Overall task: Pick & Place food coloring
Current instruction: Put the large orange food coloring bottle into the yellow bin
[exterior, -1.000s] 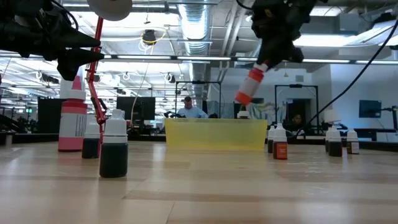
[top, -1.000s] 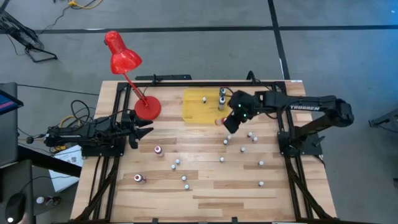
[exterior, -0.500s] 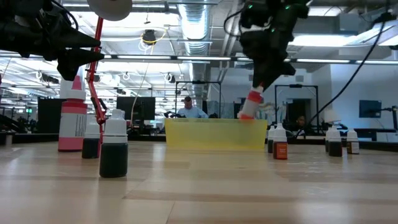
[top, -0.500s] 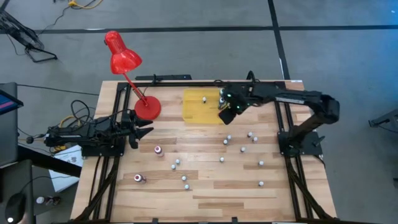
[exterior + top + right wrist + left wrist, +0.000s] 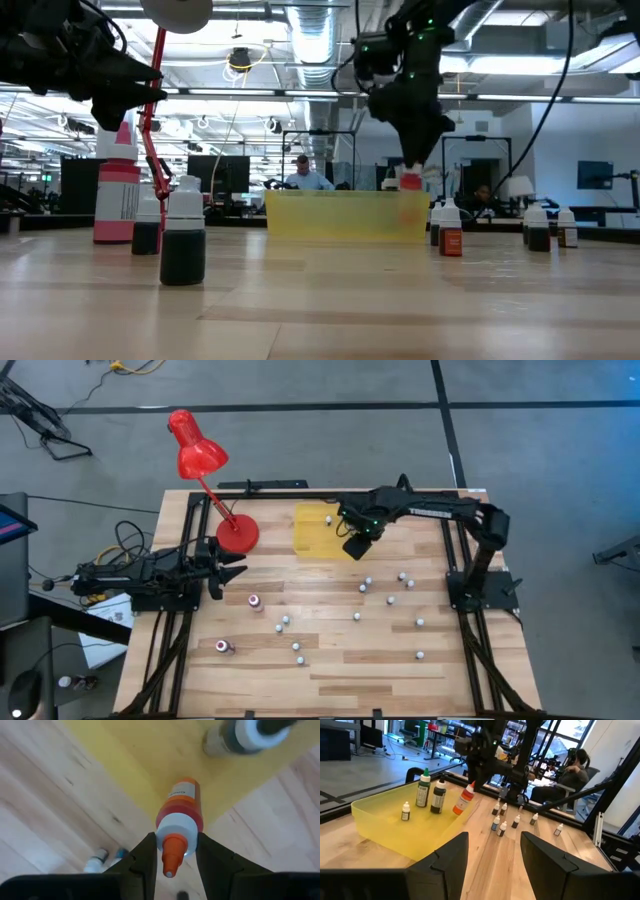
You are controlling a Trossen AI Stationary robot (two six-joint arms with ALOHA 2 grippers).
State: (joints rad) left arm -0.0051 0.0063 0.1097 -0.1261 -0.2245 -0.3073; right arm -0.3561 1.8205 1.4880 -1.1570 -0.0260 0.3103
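Right arm reached across over the flat yellow rectangular tray [image 5: 318,532] | right gripper [image 5: 171,851] clamped the small orange plastic bottle [image 5: 180,812] (tilted) | left gripper [image 5: 491,851] waited, fingers apart, empty.

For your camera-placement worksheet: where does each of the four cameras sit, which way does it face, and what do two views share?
High: overhead, facing down; both arms, yellow tray.
Low: table height, facing level; right gripper above the tray.
Left wrist: on the left arm, facing the tray; own fingers.
Right wrist: on the right arm, facing down; jaws grip the orange bottle.
Shared: both wrist views show that bottle.
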